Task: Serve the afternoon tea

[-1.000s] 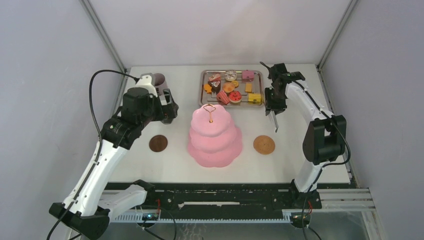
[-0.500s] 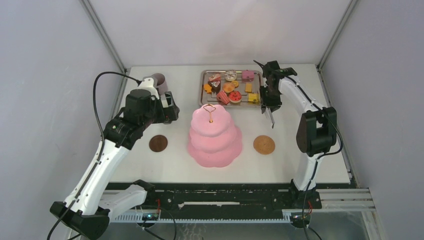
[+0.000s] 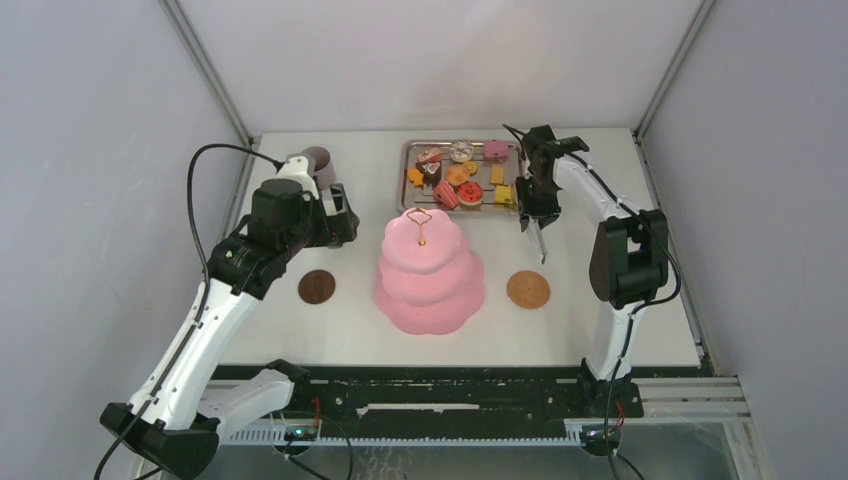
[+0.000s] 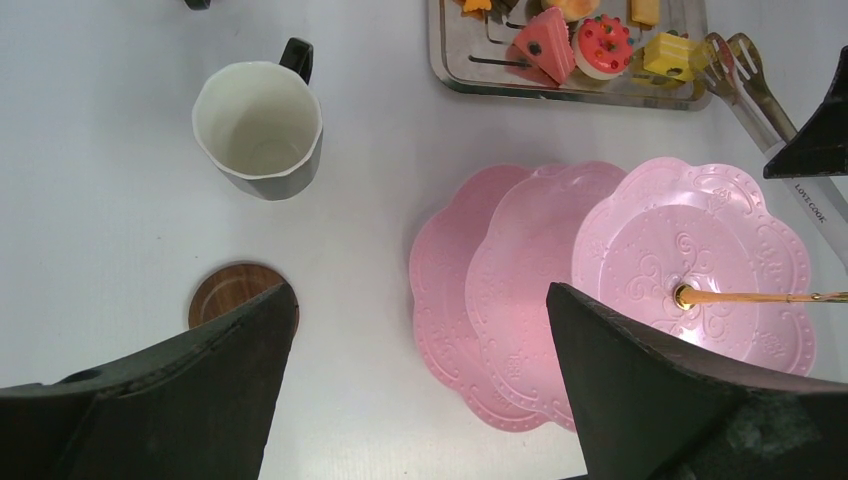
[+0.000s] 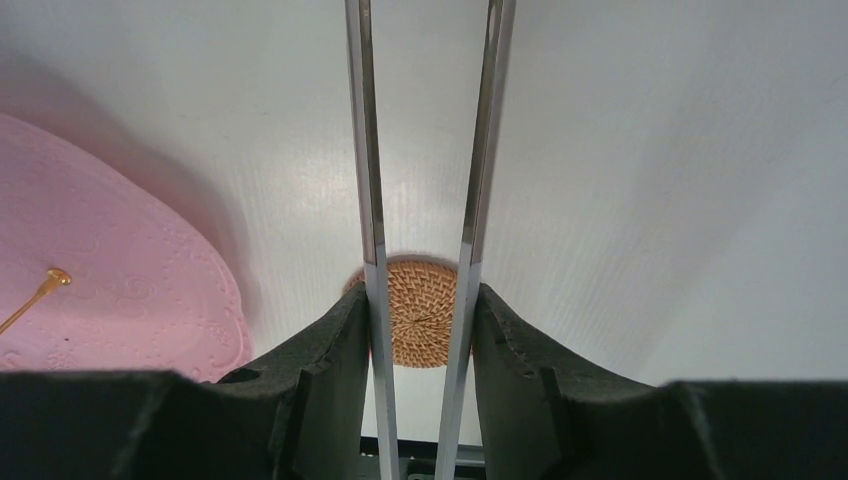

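The pink three-tier stand [image 3: 430,270] [image 4: 640,290] with its gold handle sits mid-table. Toy cakes [image 3: 460,175] [image 4: 575,40] lie on the steel tray [image 3: 405,165] behind it. A mauve mug stands upright left of the stand, behind the left arm. My left gripper [image 3: 340,215] [image 4: 420,300] hovers open above the table between the mauve mug and the stand. My right gripper [image 3: 533,205] [image 5: 420,300] is shut on steel tongs [image 3: 541,240] [image 5: 365,150] at the tray's right end, their tips [image 4: 722,52] by a yellow cake.
A dark wooden coaster [image 3: 316,287] [image 4: 230,290] lies left of the stand, and a woven coaster [image 3: 528,290] [image 5: 420,310] lies to its right, under the tongs in the right wrist view. Grey walls close in on both sides of the table.
My right arm has carried the tongs slightly leftward at the tray's right end. The left arm has shifted only slightly.
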Motion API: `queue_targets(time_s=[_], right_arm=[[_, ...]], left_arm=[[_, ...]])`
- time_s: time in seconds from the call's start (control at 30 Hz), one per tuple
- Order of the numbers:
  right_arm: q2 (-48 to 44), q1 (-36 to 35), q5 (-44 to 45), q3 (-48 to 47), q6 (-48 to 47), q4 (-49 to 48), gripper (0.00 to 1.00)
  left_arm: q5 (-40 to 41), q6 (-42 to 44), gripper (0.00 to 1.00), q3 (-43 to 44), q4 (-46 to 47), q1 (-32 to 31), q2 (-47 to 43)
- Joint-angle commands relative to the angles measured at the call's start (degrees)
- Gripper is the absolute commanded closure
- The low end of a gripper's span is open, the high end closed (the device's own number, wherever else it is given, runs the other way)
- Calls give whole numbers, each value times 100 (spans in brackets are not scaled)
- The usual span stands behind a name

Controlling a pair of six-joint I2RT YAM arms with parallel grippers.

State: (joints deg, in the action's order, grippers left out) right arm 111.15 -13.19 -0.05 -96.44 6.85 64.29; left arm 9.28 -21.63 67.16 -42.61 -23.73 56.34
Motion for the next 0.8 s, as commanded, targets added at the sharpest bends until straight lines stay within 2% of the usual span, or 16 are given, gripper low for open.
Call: queue_targets(time_s=[0.0, 0.3, 0.47, 0.77], right_arm=[[-164, -142, -276, -209, -118, -33, 54], [-489, -373, -198, 178, 18, -166, 54], [-744, -336, -21, 448, 127, -393, 47], [-539, -298, -47, 501, 138, -584, 48]], left_arm=[[-18, -65, 0, -133, 139, -22, -83], [-56, -87, 0, -117, 139, -25, -74], [-50, -71, 0, -122, 152, -28, -54], [-67, -107, 0, -175, 174, -26, -17]])
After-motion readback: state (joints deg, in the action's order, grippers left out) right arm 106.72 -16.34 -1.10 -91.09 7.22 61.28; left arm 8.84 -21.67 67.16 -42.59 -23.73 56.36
